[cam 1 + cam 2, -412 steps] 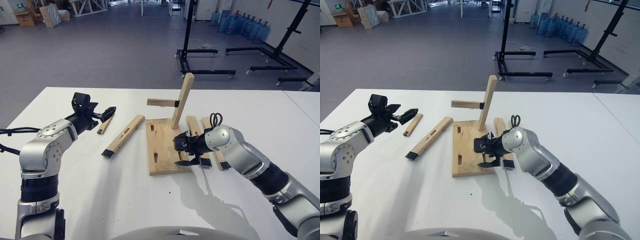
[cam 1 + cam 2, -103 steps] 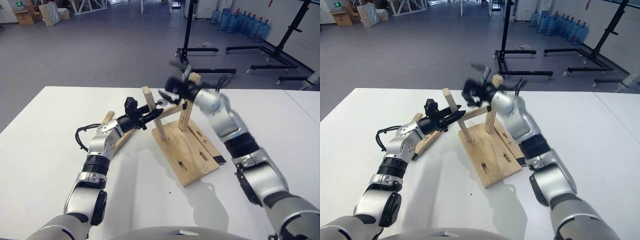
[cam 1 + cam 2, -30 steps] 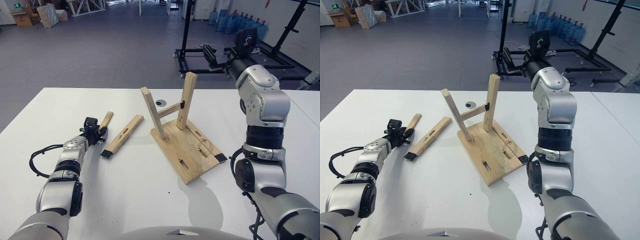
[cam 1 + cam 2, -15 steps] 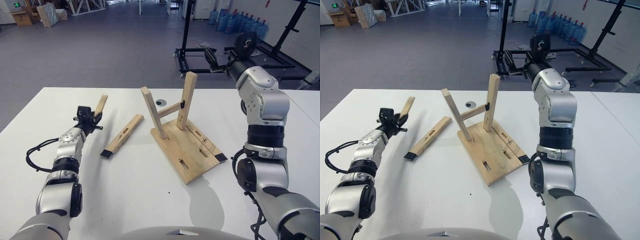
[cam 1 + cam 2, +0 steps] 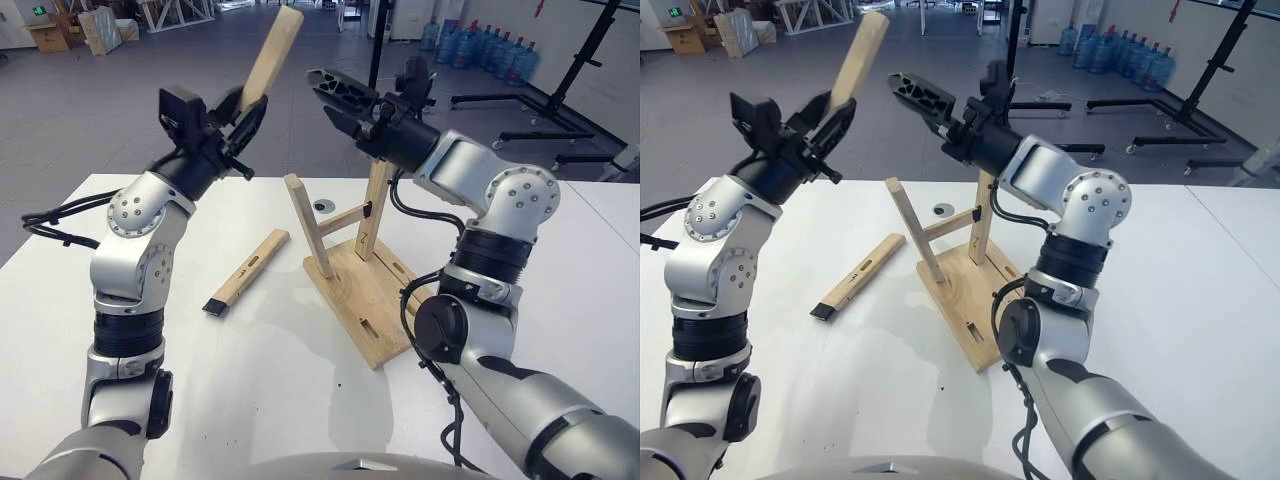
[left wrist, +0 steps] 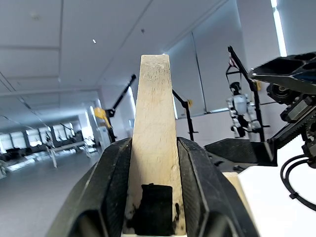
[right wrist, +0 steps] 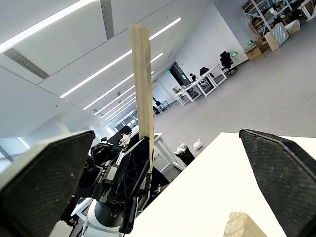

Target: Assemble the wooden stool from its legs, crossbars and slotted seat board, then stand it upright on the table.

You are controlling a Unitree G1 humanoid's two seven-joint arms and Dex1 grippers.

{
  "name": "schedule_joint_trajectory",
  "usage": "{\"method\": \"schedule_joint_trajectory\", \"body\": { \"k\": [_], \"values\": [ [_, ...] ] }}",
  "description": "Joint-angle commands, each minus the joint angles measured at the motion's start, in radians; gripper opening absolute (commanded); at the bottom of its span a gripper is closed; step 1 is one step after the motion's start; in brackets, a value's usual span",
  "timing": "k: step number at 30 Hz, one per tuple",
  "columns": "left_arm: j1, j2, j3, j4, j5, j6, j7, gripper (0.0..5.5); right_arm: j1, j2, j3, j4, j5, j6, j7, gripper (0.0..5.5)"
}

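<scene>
A: Holding a wooden bar (image 5: 272, 50) aloft, the left claw (image 5: 245, 118) is clamped tight on its lower end, high above the surface (image 5: 580, 280). Which step is this?

B: Looks like a mid-air handover or a regrasp. The right claw (image 5: 325, 95) is raised beside it, fingers spread wide and gripping nothing, aimed at the bar.

A: And the stool?

B: Part built, I'd say. The slotted seat board (image 5: 375, 300) lies flat mid-surface with 2 legs (image 5: 305, 225) standing in it, joined by 1 crossbar (image 5: 342, 220). A loose leg (image 5: 245, 270) lies on the surface to the board's left, apart from it.

A: So what does the next move call for?

B: Probably closing the right claw on the bar's free upper part before the left lets go, then bringing it down to the frame. Lining it up square will matter.

A: The room?

B: A big hall with a grey floor, black wheeled stands (image 5: 410, 140) behind the surface, water bottles (image 5: 490, 50) stacked at the back, cardboard boxes (image 5: 50, 35) in the far corner.
</scene>
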Motion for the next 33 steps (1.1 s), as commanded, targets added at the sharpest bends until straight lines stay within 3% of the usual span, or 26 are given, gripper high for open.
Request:
{"method": "schedule_joint_trajectory", "body": {
  "k": [1,17,33],
  "values": [
    [-0.005,-0.005,-0.014,-0.019,0.008,0.032,0.012,1.27,-0.004,0.022,-0.003,0.002,0.046,-0.049,-0.054,5.4],
    [0.079,-0.044,-0.078,-0.099,-0.001,0.082,0.006,1.27,-0.082,0.079,0.085,0.166,0.069,-0.321,-0.069,5.4],
    [0.081,-0.045,-0.084,-0.098,0.015,0.077,0.006,1.27,-0.076,0.064,0.115,0.19,0.093,-0.37,-0.074,2.63]
  ]
}}
